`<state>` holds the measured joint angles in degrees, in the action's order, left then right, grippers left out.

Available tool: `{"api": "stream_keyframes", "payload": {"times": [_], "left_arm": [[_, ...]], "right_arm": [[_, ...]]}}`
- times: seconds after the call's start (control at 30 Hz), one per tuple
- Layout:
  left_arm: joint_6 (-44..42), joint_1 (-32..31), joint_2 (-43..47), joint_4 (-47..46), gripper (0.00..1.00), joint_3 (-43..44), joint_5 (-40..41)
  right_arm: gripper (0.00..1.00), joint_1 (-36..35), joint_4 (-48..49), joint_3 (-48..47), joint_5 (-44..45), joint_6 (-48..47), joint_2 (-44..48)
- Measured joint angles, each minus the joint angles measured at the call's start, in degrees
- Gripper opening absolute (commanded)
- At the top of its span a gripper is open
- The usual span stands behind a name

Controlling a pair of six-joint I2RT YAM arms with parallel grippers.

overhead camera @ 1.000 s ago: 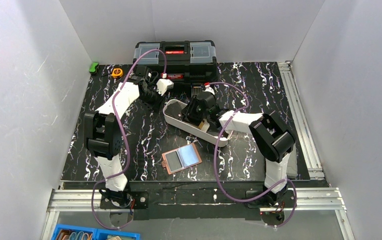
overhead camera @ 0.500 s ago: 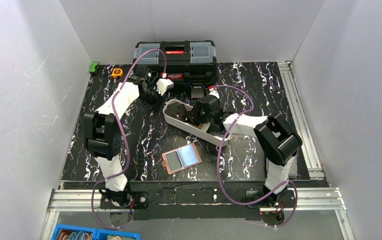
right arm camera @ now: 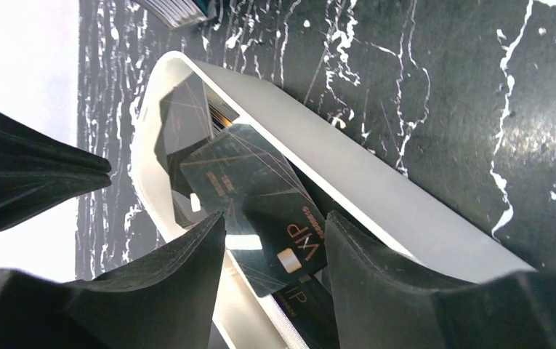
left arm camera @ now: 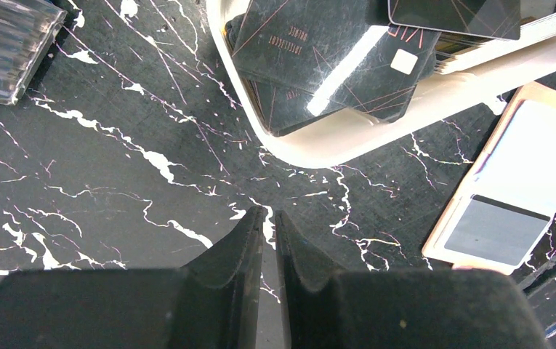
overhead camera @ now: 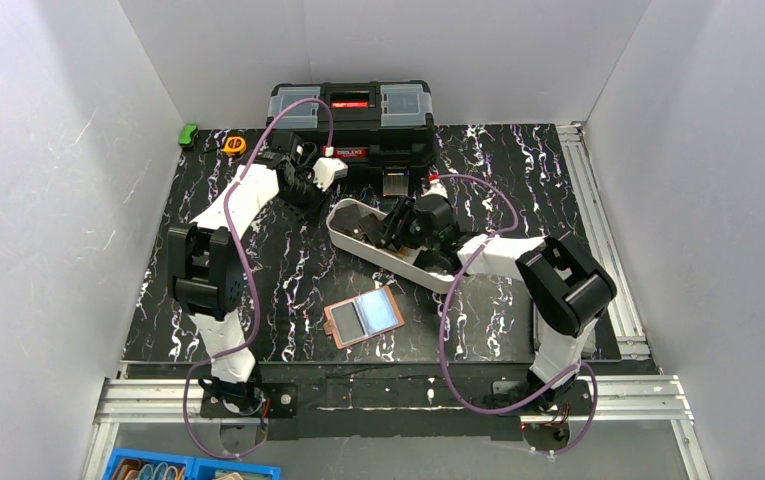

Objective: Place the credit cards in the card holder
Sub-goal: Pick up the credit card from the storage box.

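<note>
so the right end effector (right arm camera: 275,218) is open, straddling a dark card (right arm camera: 246,174) in the tray (right arm camera: 376,196), long side along it; left end effector (left arm camera: 269,213) clenched, empty.

Worktop (overhead camera: 258,270): black marble, white veins streaking through, hints of pink.
Tray (left arm camera: 347,149): plain white.
Credit cards (left arm camera: 318,58): glossy black, thin coppery lines, a pale chip.
Card holder (left arm camera: 472,183): tan-pink edge, pale blue-grey and darker grey inside.
Toolbox (overhead camera: 350,110): black, red flash at the latch.
Cable (overhead camera: 250,290): purple.
</note>
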<state>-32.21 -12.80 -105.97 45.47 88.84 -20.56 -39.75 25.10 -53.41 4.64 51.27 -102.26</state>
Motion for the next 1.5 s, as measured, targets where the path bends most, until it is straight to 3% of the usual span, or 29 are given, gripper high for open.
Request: {"api": "stream_keyframes", "payload": {"times": [0.23,0.47,0.93,1.2,1.5], "left_arm": [[-0.1,0.0,0.0,0.0,0.11,0.0,0.0],[-0.1,0.0,0.0,0.2,0.11,0.0,0.0],[-0.1,0.5,0.0,0.6,0.11,0.2,0.0],[-0.1,0.6,0.0,1.0,0.11,0.2,0.0],[-0.2,0.7,0.0,1.1,0.11,0.2,0.0]], "right_arm": [[0.75,1.1,1.6,-1.2,-5.1,-3.2,-0.2],[0.85,1.0,-6.6,-7.1,-7.6,-11.9,-0.7],[0.84,-1.5,-23.7,-11.0,-2.1,-32.3,0.7],[0.84,-4.1,-25.5,-14.1,2.3,-39.0,0.6],[0.76,-5.5,-25.6,-20.0,3.2,-41.5,-4.0]]}}
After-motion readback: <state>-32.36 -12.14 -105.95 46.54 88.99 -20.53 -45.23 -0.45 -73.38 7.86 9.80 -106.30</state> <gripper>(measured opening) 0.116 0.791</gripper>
